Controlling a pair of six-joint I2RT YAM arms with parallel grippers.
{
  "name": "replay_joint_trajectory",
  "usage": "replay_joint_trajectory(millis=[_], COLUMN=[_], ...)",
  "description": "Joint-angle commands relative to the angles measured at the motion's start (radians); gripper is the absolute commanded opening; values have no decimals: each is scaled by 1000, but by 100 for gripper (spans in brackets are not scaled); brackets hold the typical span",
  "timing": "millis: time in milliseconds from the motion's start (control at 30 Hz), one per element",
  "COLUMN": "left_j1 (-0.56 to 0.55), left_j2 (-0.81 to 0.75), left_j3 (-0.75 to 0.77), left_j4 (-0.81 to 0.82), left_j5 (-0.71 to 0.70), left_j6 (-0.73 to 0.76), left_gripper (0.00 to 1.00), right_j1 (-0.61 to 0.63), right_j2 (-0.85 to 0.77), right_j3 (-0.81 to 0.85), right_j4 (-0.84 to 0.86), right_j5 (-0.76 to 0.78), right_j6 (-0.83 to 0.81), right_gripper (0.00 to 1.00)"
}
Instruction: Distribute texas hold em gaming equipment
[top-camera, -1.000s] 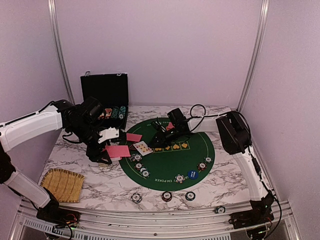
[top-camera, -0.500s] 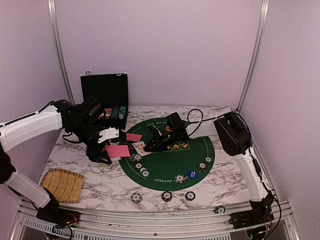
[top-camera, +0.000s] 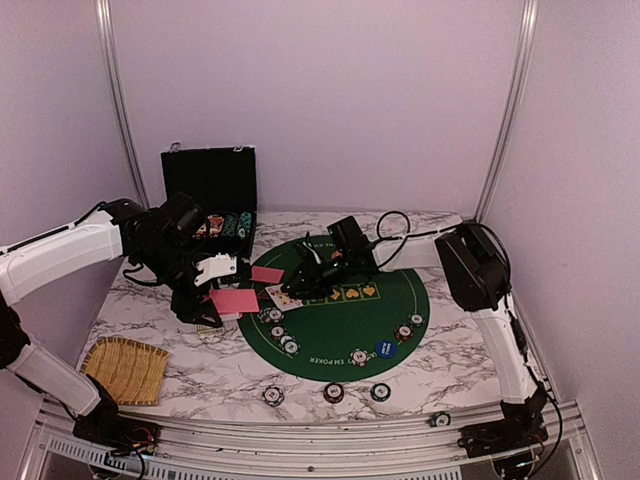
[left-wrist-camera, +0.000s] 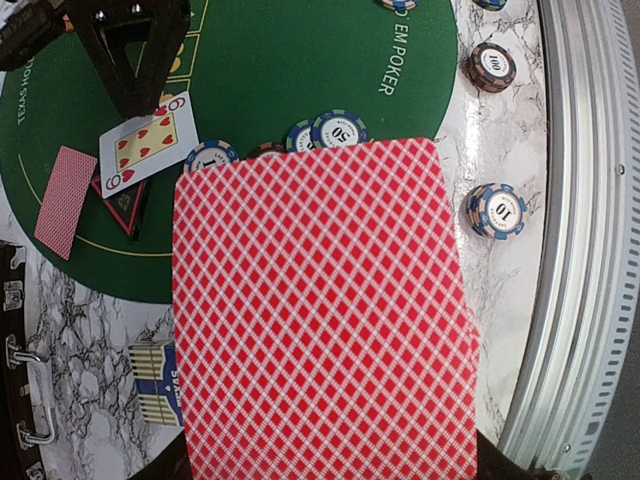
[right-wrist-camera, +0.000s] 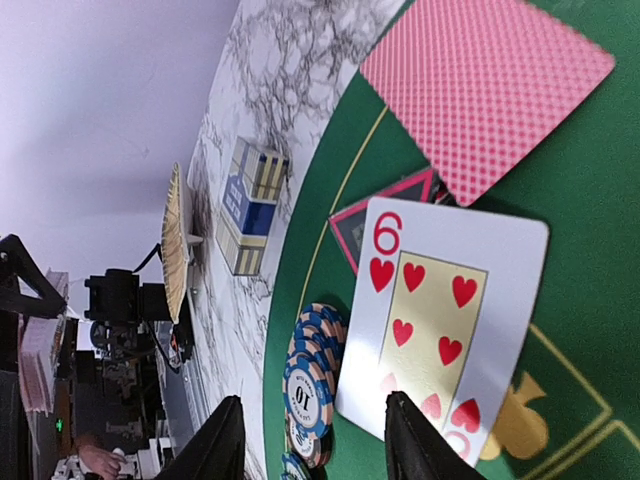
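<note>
Red-backed card (left-wrist-camera: 320, 320): gripped at both side edges by part-open left claw (top-camera: 212, 305); judged light, slick, bendable. Six of hearts (right-wrist-camera: 440, 320): laid flat beneath released right claw (right-wrist-camera: 312, 420).

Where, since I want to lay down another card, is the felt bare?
Bare: the middle of the green felt, between the six of hearts and the blue button, and its back right. Crowded: the left edge, with a face-down card, chip stacks and the right gripper.
</note>
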Motion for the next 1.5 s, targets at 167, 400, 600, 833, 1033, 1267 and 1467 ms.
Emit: replay_joint_trajectory(millis=[167, 400, 600, 833, 1033, 1267, 1467], left_j1=[6, 7, 9, 9, 9, 10, 10], left_j2=[-33, -35, -32, -31, -33, -36, -31], left_j3=[-10, -9, -9, -5, -8, -11, -15], left_j4=[-28, -28, -30, -31, -33, -37, -40], left_j5=[15, 10, 9, 16, 15, 13, 23], left_j6=[13, 11, 14, 11, 11, 14, 11], left_gripper=[0, 0, 0, 0, 0, 0, 0], right_j1=[-83, -73, -27, 21, 27, 118, 259], right_j2=[-24, 72, 85, 84, -125, -359, -422], right_j3=[81, 152, 145, 164, 3, -308, -571], right_j4=[-143, -239, -256, -347, -249, 8, 348], right_j5=[73, 129, 125, 206, 531, 939, 1257], right_j6=[-119, -166, -176, -231, -287, -569, -896], right_gripper=[56, 63, 63, 63, 79, 82, 82])
